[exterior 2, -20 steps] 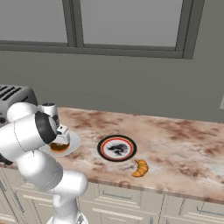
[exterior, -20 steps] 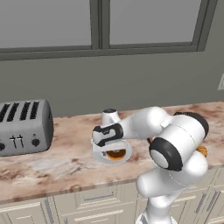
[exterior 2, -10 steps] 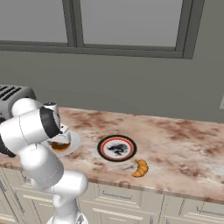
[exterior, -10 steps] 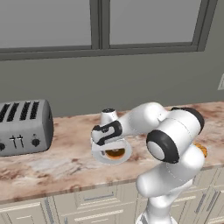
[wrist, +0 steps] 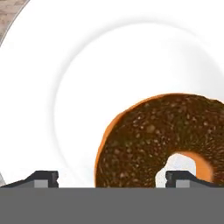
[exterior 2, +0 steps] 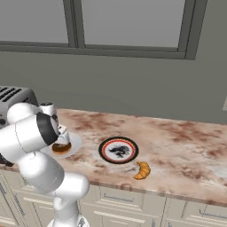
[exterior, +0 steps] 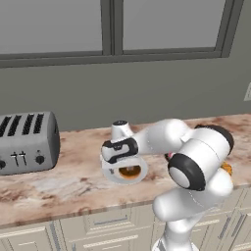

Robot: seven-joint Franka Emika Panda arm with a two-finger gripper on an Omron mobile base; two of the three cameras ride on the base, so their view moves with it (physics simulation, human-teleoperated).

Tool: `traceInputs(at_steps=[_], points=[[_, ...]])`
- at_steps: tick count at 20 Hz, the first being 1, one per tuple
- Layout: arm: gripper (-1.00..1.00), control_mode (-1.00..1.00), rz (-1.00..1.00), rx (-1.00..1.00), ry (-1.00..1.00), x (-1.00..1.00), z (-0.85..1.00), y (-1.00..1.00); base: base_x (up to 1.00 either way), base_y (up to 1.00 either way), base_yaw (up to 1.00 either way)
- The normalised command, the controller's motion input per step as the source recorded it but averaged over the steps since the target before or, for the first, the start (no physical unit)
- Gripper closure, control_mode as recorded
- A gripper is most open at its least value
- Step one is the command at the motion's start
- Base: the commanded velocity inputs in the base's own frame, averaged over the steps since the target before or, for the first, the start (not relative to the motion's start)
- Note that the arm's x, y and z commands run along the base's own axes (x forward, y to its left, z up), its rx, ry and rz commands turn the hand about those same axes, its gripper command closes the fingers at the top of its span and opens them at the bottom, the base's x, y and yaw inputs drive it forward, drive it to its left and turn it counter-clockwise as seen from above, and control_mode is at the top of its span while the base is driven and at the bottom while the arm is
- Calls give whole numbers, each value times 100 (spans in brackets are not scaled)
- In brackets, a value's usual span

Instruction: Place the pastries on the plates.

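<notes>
And the tool (wrist: pixel 111 178) is open, its tips now spread wide! The donut (exterior: pixel 129 171) sits free on the white plate (exterior: pixel 112 173), near the front of the desk (exterior: pixel 68 188). No pastry home yet, I'd say. The croissant (exterior 2: pixel 142 170) lies bare on the desk, just beside the black-and-red plate (exterior 2: pixel 118 150), close to the front edge. There's open desk between the two plates for the swing across.

There were two plates, one white (exterior 2: pixel 74 142) and one black-and-red-rimmed (exterior 2: pixel 118 150), one donut (wrist: pixel 162 140), one croissant (exterior 2: pixel 142 170) and one toaster (exterior: pixel 27 142).
</notes>
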Motion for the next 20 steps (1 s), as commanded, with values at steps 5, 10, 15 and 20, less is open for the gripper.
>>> traceInputs(at_steps=[5, 10, 15, 20], points=[[-100, -100, 0, 0, -9, -14, 37, 25, 0, 0, 0], [-100, -100, 0, 0, -9, 0, 48, 1, 0, 0, 0], [-100, -100, 0, 0, -13, -6, 54, -5, 0, 0, 0], [-100, -100, 0, 0, -10, -26, 56, -33, 0, 0, 0]])
